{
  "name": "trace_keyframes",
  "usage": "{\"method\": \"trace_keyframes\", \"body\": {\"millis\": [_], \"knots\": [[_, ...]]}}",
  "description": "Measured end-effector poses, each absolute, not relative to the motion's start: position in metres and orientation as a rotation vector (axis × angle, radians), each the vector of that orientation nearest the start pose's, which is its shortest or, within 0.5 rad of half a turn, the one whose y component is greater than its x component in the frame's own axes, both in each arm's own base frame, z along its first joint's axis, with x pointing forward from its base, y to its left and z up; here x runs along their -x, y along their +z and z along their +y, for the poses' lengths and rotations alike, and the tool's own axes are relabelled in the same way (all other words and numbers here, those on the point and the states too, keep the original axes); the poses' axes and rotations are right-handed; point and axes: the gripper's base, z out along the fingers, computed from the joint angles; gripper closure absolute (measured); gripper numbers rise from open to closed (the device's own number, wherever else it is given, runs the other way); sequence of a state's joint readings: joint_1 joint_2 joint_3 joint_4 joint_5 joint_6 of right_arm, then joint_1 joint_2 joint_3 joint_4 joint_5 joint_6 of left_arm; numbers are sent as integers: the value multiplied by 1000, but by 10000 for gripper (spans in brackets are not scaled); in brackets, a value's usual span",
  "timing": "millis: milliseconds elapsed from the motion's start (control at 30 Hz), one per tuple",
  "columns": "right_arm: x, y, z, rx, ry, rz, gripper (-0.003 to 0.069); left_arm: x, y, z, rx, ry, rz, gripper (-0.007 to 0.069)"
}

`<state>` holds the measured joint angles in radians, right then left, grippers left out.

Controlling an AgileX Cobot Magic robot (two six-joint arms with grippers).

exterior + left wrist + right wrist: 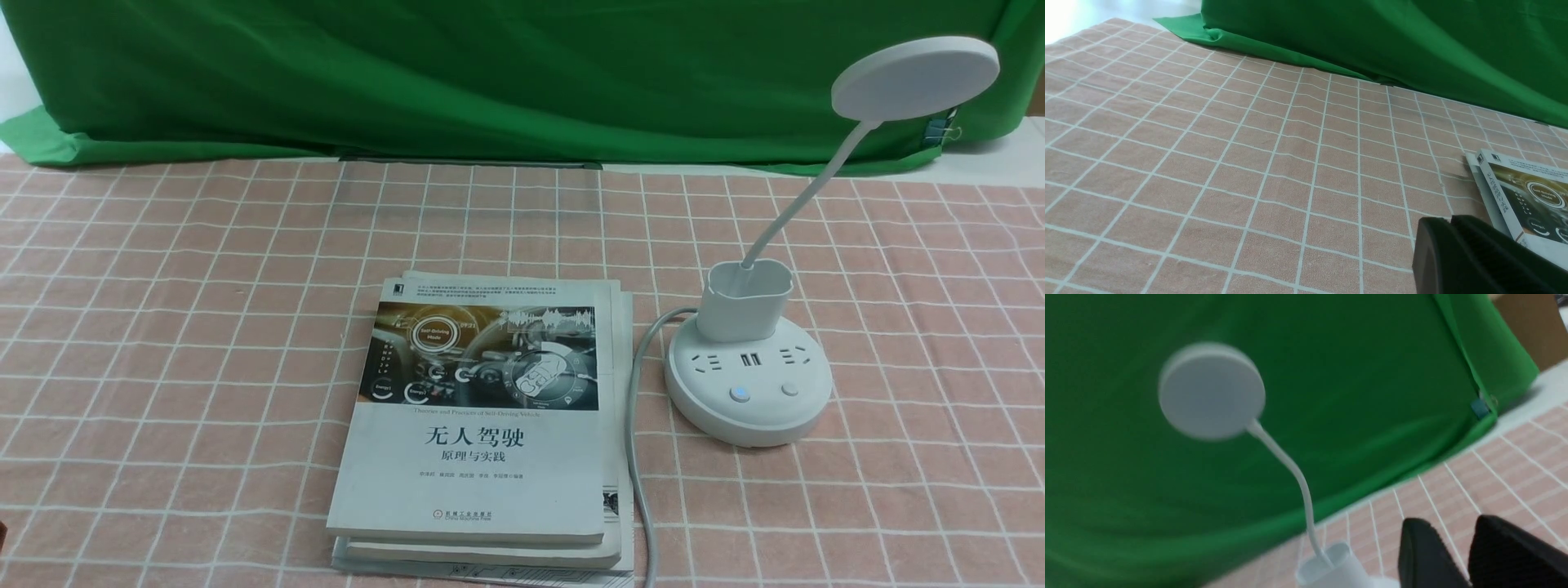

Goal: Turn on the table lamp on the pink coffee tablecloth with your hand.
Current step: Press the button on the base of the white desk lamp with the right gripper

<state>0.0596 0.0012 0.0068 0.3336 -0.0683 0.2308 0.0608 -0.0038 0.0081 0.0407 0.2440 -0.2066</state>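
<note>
The white table lamp (747,376) stands on the pink coffee tablecloth (163,327) at the right, its disc head (914,77) raised on a thin gooseneck above the cup holder and round puck base with two buttons. Its head is unlit. In the right wrist view the lamp (1212,392) shows blurred, with my right gripper (1453,531) open, its dark fingers apart and beside the cup holder (1327,567). My left gripper (1449,222) is shut and empty, low over the cloth (1229,163) near the books' corner. Neither arm shows in the front view.
A stack of grey-white books (490,425) lies left of the lamp; it also shows in the left wrist view (1523,196). The lamp's white cable (637,457) runs between books and base toward the front edge. A green backdrop cloth (490,73) hangs behind.
</note>
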Motion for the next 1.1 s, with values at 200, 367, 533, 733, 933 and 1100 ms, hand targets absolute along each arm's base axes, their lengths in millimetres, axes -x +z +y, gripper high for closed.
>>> {"method": "trace_keyframes", "body": {"millis": [200,367,533,733,933,1100], "knots": [[-61,229,10,-303,464,1655,596,-55,189,4,204,-70,1720,606],[-94,278,22,-24,343,2092,626,-55,189,4,204,-70,1720,606],[-139,289,29,178,305,2448,626,-55,189,4,204,-70,1720,606],[-207,278,38,282,300,2630,626,-55,189,4,204,-70,1720,606],[-254,269,81,508,298,2629,626,-55,189,4,206,-71,1720,606],[-289,248,99,558,293,2660,626,-55,189,4,205,-71,1720,606]]}}
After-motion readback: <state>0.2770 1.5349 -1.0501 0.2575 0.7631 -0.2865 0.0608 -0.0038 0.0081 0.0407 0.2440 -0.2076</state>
